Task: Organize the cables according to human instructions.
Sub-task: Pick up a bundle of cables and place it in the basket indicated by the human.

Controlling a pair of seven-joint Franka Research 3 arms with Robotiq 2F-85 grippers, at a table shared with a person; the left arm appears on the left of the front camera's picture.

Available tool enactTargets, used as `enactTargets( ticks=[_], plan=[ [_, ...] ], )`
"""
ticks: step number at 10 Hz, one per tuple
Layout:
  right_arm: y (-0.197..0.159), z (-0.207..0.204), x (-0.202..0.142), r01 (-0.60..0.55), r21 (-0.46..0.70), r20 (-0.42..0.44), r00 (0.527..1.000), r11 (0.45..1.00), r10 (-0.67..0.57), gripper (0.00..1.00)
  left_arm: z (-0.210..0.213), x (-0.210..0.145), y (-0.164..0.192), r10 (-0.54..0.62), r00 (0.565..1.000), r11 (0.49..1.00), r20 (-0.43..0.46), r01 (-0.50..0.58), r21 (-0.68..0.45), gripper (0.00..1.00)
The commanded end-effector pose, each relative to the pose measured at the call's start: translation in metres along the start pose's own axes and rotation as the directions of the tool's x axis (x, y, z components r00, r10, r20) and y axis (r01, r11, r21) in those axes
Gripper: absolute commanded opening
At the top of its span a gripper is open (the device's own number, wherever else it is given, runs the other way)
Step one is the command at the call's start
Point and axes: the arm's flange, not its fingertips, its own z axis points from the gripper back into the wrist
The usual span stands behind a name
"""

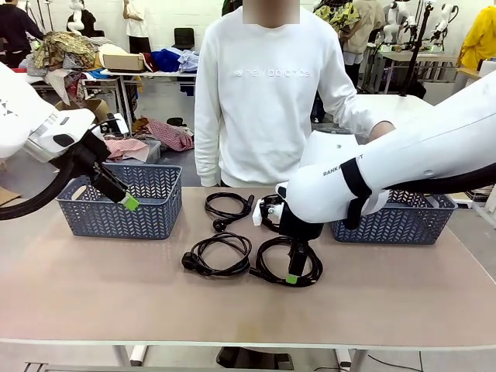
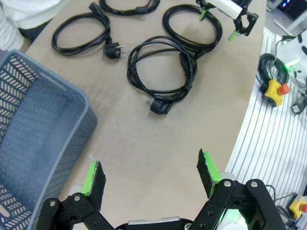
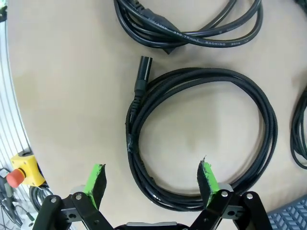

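Black cables lie coiled mid-table: one at the back left (image 1: pixel 229 208), one at the front left (image 1: pixel 218 254) and one at the front right (image 1: pixel 283 265). A further coil (image 1: pixel 269 215) is partly hidden behind my right arm. My right gripper (image 1: pixel 292 276) hangs low over the front right coil (image 3: pixel 201 139), open, its pads (image 3: pixel 97 179) astride the coil's near side with nothing gripped. My left gripper (image 1: pixel 128 201) is open and empty at the front of the left basket (image 1: pixel 116 209). In the left wrist view it (image 2: pixel 151 175) hovers over bare table, the front left coil (image 2: pixel 160 72) ahead.
A second blue-grey basket (image 1: pixel 395 221) stands at the right, behind my right arm. A person in a white sweatshirt (image 1: pixel 263 93) stands at the far side. A yellow emergency-stop box (image 3: pixel 21 170) sits off the table's edge.
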Motion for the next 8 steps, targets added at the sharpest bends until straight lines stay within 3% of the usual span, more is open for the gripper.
enactTargets(
  ticks=[1, 8],
  plan=[
    [-0.003, -0.004, 0.011, 0.019, -0.049, -0.026, 0.999, 0.999, -0.02, 1.0, -0.001, -0.002, 0.002, -0.014, 1.0, 1.0, 0.025, 0.014, -0.017, 1.0],
    [0.01, -0.027, 0.016, -0.02, -0.072, -0.068, 0.998, 0.997, 0.015, 1.0, -0.001, -0.002, 0.002, -0.014, 1.0, 1.0, 0.025, 0.014, -0.017, 1.0]
  ],
)
